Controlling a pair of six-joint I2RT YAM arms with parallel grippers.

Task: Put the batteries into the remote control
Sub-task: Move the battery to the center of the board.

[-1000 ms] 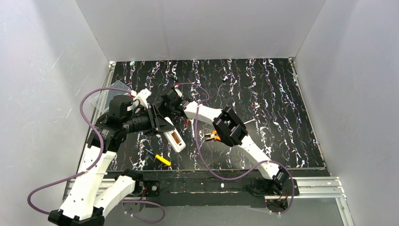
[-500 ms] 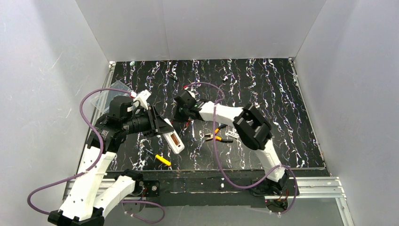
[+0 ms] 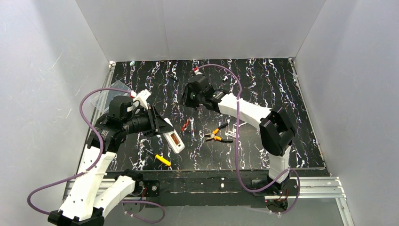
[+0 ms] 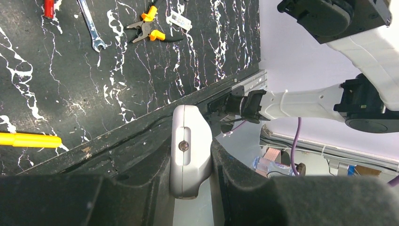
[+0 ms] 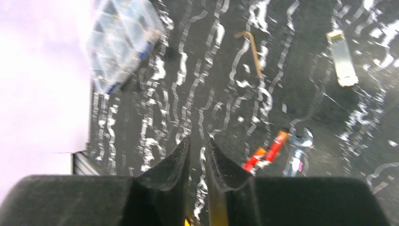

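Left gripper [image 4: 190, 162] clamps our remote control [image 3: 174, 140] tight, recess up; we judge this steadies it for loading. Just beyond the remote, the batteries [image 5: 276, 141] lie on the table [image 3: 282, 94]. Farther beyond it, our right gripper [image 5: 198, 141] hovers empty, jaws slightly parted.

No lettering, label, brand or number can be read anywhere in these views.

You are having open room across the right half of the surface [image 3: 301, 108]. Mid-surface, the batteries [image 3: 187, 125], wrench [image 3: 193, 130] and pliers [image 3: 215, 136] are lying close together, with the right arm [image 3: 244, 109] slanting just beyond them. The left arm [image 3: 136, 123], carrying the remote control [image 3: 175, 141], is blocking the left side above the yellow-handled tool [image 3: 163, 160].
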